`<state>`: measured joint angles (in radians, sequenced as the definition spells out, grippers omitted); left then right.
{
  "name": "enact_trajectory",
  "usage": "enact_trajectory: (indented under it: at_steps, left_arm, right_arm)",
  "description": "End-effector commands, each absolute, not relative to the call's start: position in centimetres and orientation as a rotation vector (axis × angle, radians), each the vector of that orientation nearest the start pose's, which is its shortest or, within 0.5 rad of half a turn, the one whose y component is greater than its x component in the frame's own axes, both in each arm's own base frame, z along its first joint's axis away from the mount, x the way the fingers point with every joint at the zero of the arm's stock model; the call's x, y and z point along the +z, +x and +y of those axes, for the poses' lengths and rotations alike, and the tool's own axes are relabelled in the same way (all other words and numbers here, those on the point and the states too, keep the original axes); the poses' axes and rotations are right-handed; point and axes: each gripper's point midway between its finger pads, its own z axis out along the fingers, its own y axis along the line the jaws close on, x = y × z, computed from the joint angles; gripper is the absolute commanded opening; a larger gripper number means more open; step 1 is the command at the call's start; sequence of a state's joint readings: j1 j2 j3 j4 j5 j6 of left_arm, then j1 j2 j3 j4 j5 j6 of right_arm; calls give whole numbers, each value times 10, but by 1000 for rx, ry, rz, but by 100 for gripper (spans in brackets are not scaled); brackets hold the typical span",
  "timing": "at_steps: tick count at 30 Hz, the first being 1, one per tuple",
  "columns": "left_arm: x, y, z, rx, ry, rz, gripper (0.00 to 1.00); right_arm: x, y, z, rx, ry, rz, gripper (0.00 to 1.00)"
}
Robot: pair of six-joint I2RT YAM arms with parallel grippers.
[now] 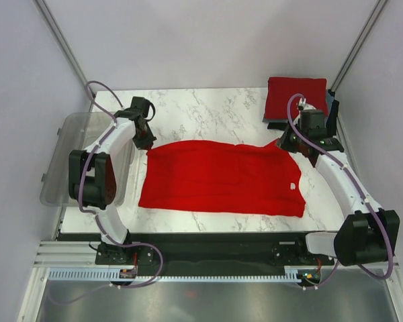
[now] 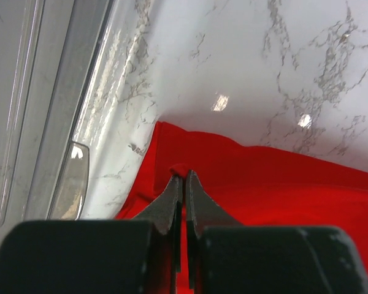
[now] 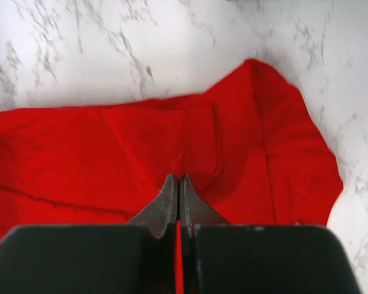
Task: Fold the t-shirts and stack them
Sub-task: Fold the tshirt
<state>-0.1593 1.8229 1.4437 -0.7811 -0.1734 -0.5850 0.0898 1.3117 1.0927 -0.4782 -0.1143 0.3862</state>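
A bright red t-shirt [image 1: 221, 178] lies spread across the middle of the marble table, a small white label [image 1: 293, 186] near its right edge. My left gripper [image 1: 146, 143] is shut on the shirt's far left corner; a pinch of red cloth [image 2: 179, 168] sticks out between its tips. At the far right corner my right gripper [image 1: 287, 142] is shut on the same shirt, red cloth [image 3: 180, 164] bunched at its tips. A folded red t-shirt [image 1: 297, 98] sits at the back right on a dark one [image 1: 275, 121].
A clear grey plastic bin [image 1: 72, 157] hangs off the table's left side, beside the left arm; its rim [image 2: 61, 104] fills the left of the left wrist view. White walls close in the table on three sides.
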Motion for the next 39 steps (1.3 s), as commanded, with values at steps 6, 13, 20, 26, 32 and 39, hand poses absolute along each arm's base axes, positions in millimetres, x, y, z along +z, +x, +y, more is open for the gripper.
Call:
enact_trajectory:
  at_steps: [6,13,20,26,32,39]
  left_arm:
    - [105,395,-52,22,-520,2573,2]
    - [99,382,-48,40,-504,2584,2]
    - [97,371,-48,46,-493,2588,2]
    - [91,354,-52,39,-495,2602,2]
    - [96,329,-45,36,-577,2548,9]
    - [105,306,-39,0,-646,2470,65]
  right_arm:
    - [186,325,63,381,312,2222,0]
    - [180,298,53,335,357,2227,0]
    - [174,277,50,339,414,2228,0]
    - [166,258,46,329,478,2230,0]
    - [154,229,34,312,661,2183,1]
    - [155,226,32,328,744,2154,63]
